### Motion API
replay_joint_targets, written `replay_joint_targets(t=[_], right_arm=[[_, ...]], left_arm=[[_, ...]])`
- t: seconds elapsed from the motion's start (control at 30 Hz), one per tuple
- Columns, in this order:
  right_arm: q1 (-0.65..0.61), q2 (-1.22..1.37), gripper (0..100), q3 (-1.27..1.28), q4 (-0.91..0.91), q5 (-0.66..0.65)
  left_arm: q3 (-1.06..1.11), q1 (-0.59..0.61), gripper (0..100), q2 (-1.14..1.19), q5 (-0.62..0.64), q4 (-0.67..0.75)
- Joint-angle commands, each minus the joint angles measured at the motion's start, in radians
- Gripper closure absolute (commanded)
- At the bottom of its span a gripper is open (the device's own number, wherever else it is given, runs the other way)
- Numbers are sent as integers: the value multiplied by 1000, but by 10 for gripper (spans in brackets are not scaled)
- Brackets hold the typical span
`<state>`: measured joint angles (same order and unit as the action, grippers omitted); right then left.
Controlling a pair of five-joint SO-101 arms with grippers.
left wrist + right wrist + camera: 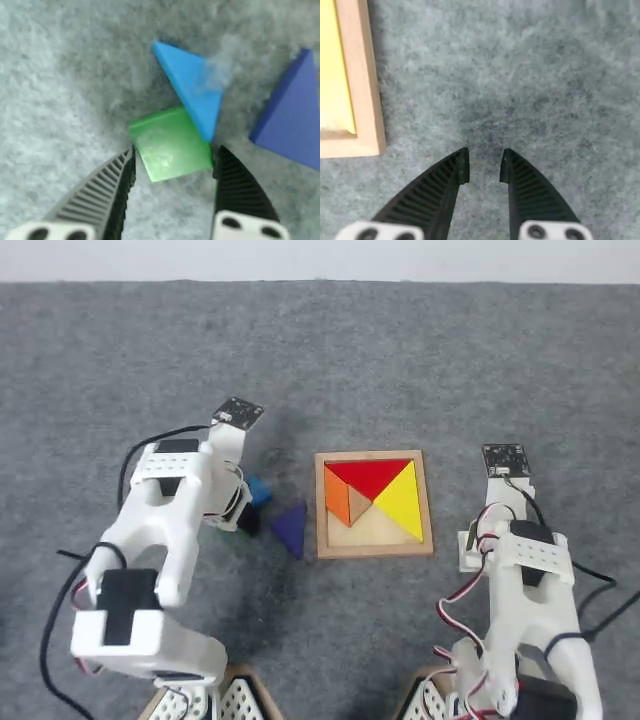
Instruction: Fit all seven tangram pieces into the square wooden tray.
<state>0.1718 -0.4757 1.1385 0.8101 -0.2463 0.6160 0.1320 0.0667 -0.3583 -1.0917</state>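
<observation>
The square wooden tray lies mid-table holding a red triangle, a yellow triangle, an orange piece and a small brown triangle. Left of the tray lie a dark blue triangle and a light blue triangle. My left gripper is open low over the carpet, its fingers close on either side of a green square; the light blue triangle touches that square and the dark blue triangle lies beside it. My right gripper is open by a narrow gap over bare carpet beside the tray's corner.
Grey carpet covers the whole table. The left arm stands over the loose pieces, and the right arm stands right of the tray. Part of the tray's floor near its front rim is bare wood.
</observation>
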Motion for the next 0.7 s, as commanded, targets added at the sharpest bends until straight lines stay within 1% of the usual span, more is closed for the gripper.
replay_joint_targets(t=[0.0, 0.27, 0.37, 0.5, 0.6, 0.67], right_arm=[[15, -31, 873, -8, -15, -9], [15, -36, 873, -8, -15, -9], [15, -38, 873, -8, -15, -9], [15, -38, 873, -8, -15, -9], [15, -38, 873, -8, -15, -9], [15, -38, 873, -8, -15, -9]], left_arm=[[-7, 6, 761, 25, -9, 69], [-145, 0, 791, 144, 18, -9], [-160, -2, 837, 167, 11, -29], [-156, -2, 885, 167, -9, -43], [-157, 6, 892, 141, -6, -43], [-156, 6, 892, 81, -5, -61]])
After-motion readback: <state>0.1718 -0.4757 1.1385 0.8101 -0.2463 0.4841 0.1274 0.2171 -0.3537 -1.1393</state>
